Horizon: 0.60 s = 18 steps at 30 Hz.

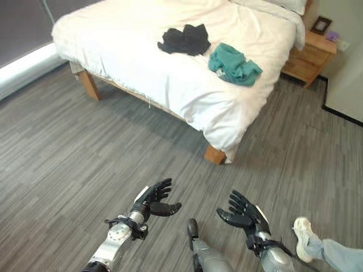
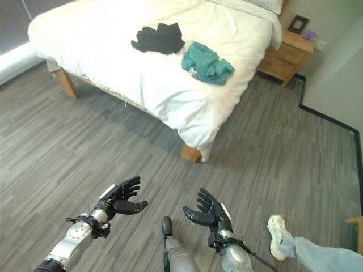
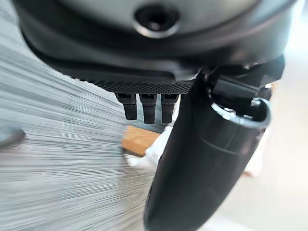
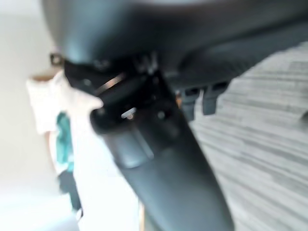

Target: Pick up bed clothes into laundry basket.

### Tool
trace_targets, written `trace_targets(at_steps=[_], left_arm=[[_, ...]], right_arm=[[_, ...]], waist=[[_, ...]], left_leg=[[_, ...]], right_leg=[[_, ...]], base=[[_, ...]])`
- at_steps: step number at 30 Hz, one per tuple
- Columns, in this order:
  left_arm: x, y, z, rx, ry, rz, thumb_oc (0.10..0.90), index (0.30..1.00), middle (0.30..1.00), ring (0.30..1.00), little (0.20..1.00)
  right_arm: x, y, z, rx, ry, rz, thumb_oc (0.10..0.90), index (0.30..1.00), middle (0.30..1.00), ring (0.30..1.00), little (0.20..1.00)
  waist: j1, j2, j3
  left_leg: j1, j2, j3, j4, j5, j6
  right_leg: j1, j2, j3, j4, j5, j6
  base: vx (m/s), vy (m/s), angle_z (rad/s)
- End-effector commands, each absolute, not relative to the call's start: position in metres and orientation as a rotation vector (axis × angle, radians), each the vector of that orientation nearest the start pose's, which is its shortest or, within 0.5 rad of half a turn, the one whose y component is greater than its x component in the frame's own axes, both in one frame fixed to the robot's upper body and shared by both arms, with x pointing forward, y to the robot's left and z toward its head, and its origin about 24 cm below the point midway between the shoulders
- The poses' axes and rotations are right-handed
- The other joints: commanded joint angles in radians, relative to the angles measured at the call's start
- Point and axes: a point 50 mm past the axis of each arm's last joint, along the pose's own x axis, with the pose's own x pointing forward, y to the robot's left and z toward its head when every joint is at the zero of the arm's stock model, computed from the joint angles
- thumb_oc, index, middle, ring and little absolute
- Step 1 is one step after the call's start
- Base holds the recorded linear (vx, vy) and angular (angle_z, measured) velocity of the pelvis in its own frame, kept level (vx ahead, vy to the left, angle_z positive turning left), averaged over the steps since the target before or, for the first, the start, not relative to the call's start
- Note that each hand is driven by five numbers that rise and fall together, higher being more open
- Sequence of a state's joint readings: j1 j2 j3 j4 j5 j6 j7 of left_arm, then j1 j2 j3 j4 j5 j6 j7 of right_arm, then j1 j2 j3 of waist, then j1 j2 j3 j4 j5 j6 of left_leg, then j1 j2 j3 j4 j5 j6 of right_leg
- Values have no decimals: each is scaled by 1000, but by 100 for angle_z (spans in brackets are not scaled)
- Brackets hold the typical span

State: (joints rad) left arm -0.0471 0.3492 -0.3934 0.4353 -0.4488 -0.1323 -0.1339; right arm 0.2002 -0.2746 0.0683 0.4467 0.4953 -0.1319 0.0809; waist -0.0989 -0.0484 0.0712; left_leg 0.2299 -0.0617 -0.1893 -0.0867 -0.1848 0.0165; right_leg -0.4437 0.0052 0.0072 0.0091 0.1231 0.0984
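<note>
While both garments, black clothing (image 1: 184, 39) and teal clothing (image 1: 233, 64), lie on the bed (image 1: 142, 68), left robot hand (image 1: 152, 199) and right robot hand (image 1: 243, 212) hover spread and empty: approach stage; next, walk closer.

We see our right hand (image 4: 159, 144) from close up, its thumb out and fingers (image 4: 209, 98) straight over grey floor (image 4: 260, 144). Toward nine o'clock lies a white bed (image 4: 103, 192) carrying a teal garment (image 4: 62, 142) and a black garment (image 4: 70, 190).
</note>
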Motion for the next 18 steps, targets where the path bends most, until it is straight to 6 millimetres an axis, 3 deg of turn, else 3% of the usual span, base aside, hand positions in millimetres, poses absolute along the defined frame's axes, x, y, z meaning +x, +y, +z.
trace_targets(at_steps=[1,2,3,4,5,7,9,13,15,16,18], left_arm=[[257,141,7,-44,89,-418,800,900,900,900,900],[257,141,7,-44,89,-418,800,900,900,900,900],[258,140,4,-38,101,-408,800,900,900,900,900],[258,136,4,-49,102,-417,800,900,900,900,900],[259,135,1,-51,116,-410,800,900,900,900,900],[262,132,-1,-86,128,-407,800,900,900,900,900],[264,130,4,-97,113,-415,800,900,900,900,900],[267,123,10,-146,94,-445,800,900,900,900,900],[267,118,11,-154,90,-467,800,900,900,900,900],[267,115,12,-170,89,-481,800,900,900,900,900],[266,112,14,-190,87,-507,800,900,900,900,900]], right_arm=[[190,-240,-36,210,262,-126,800,900,900,900,900],[190,-240,-36,210,261,-126,800,900,900,900,900],[192,-242,-33,189,261,-112,800,900,900,900,900],[195,-243,-33,175,264,-109,800,900,900,900,900],[198,-243,-29,158,252,-87,800,900,900,900,900],[205,-245,-22,164,224,-75,800,900,900,900,900],[208,-249,-15,135,201,-66,800,900,900,900,900],[213,-261,-12,102,201,-92,800,900,900,900,900],[211,-263,-13,100,208,-100,800,900,900,900,900],[210,-263,-15,94,217,-101,800,900,900,900,900],[207,-262,-20,95,241,-101,800,900,900,900,900]], waist=[[-22,12,-25],[-22,13,-25],[-22,28,-32],[-25,34,-20],[-31,35,-22],[-26,27,-20],[-7,19,-13],[37,31,-13],[56,33,-3],[68,32,9],[82,38,21]], left_leg=[[-10,236,-31,-1,144,-143],[-10,237,-32,-1,144,-143],[-13,284,-43,5,220,-178],[-19,317,-27,21,278,-196],[-46,349,-1,65,376,-206],[-104,389,46,156,516,-185],[-138,381,74,192,570,-165],[-225,326,91,94,500,-167],[-314,261,60,53,433,-164],[-362,206,36,17,381,-160],[-409,136,-10,0,361,-153]], right_leg=[[59,-70,-3,-84,54,155],[59,-70,-4,-84,54,155],[17,-79,-38,7,51,131],[-8,-77,-33,98,39,116],[-4,-93,-32,142,5,102],[18,-100,-35,149,-21,83],[55,-92,-34,128,-35,66],[141,-98,-36,78,-75,50],[187,-91,-27,64,-105,41],[209,-81,-15,61,-118,37],[244,-57,18,53,-121,28]], base=[[301,-255,47],[330,-363,38],[276,-369,32],[389,-454,52],[306,-317,43],[333,-330,43],[321,-340,-3],[336,-242,-19],[329,-246,20],[231,-226,10],[232,-164,-12]])
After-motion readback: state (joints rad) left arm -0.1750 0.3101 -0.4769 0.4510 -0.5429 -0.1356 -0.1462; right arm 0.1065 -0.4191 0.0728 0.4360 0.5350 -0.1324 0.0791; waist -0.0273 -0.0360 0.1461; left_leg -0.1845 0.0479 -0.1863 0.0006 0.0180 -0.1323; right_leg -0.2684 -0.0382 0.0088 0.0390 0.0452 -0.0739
